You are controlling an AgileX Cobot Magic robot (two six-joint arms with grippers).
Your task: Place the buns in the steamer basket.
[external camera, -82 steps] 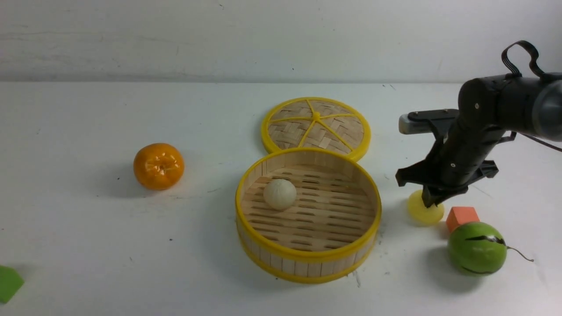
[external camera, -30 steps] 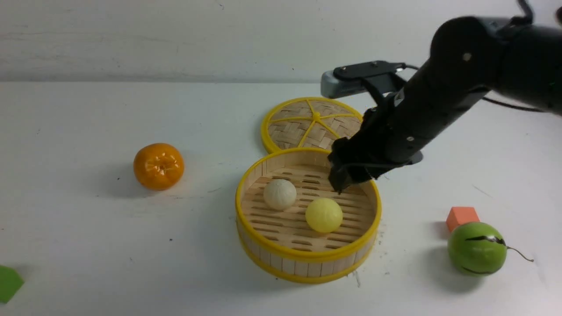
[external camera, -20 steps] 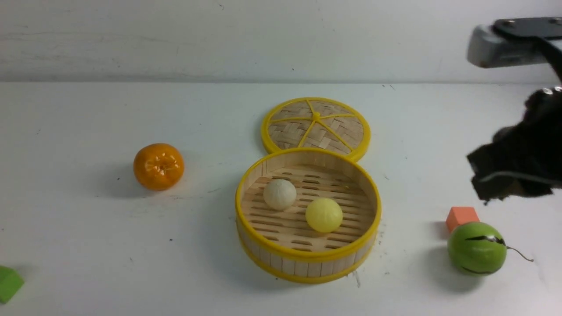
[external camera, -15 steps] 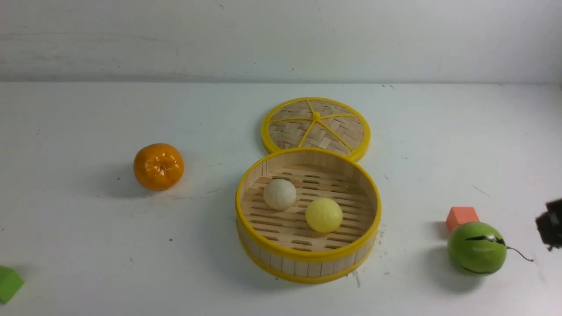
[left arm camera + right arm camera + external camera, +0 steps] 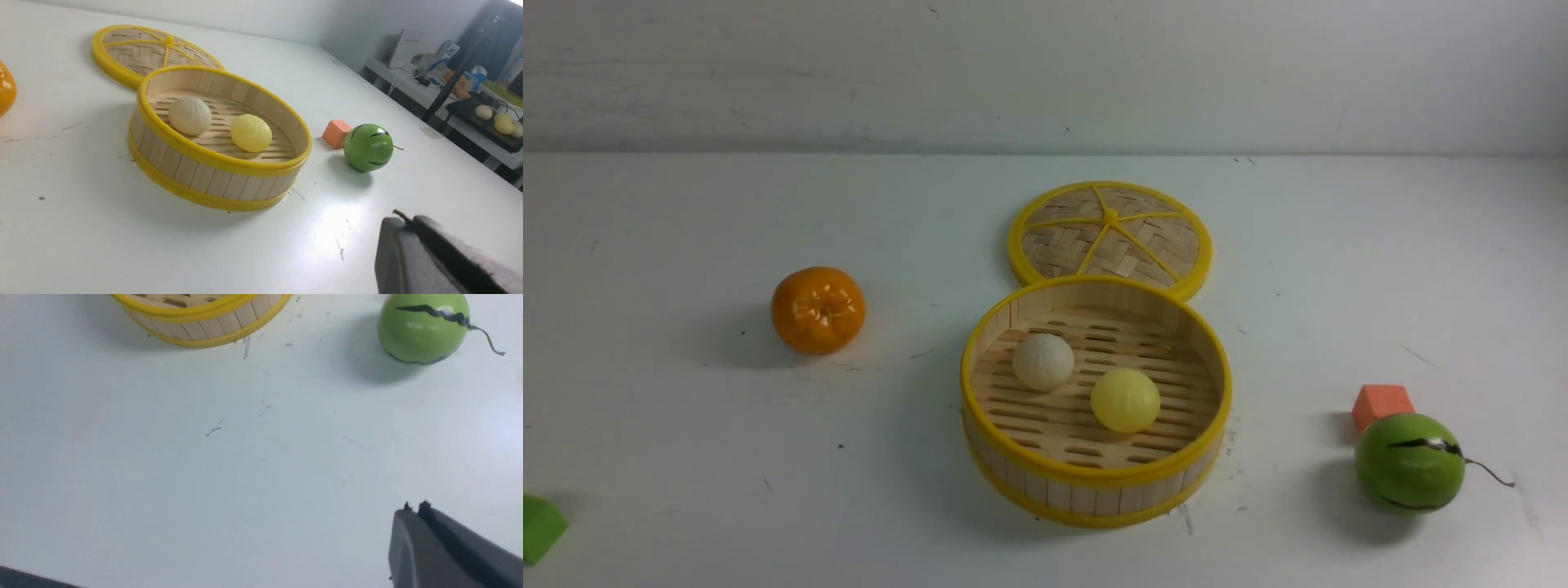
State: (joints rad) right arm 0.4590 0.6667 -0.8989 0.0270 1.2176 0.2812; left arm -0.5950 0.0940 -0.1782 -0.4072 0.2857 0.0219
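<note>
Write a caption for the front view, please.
Two buns, cream and yellow, sit in the steamer basket, lid behind.

Neither arm shows in the front view; only the wrist views catch parts of the robot. In the left wrist view the left tool [image 5: 412, 222] appears as a smooth dark grey moulded finger with a rounded outer edge, laid against a black finger whose inner face carries a pale, fuzzy-looking lining; a small frayed black tip sticks out at the end. In the right wrist view the right tool [image 5: 414, 510] looks alike: a matte grey rounded finger beside a black one, with two tiny black nubs at the tip. No cables, screws or markings show.
</note>
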